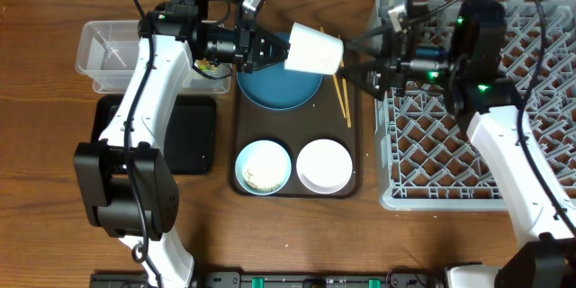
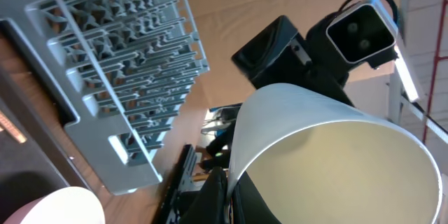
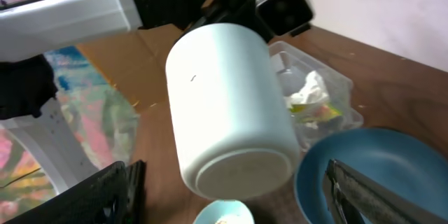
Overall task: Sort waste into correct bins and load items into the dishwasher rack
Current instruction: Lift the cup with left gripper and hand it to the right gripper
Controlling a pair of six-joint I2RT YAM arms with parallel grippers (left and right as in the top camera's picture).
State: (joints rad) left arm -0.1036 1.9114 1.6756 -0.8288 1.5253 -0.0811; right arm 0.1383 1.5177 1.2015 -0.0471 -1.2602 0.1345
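My left gripper is shut on the rim of the small white cup and holds it sideways above the dark blue plate. In the left wrist view my fingers pinch the cup wall. My right gripper is open, its fingers on either side of the cup's base and apart from it. The chopsticks lie beside the plate. The light blue bowl holds rice scraps. The white bowl is beside it. The tissue and wrapper lie in the clear tub.
The plate, bowls and chopsticks sit on a brown serving tray. The black tray lies in front of the clear tub. The grey dishwasher rack stands at the right, with my right arm over it.
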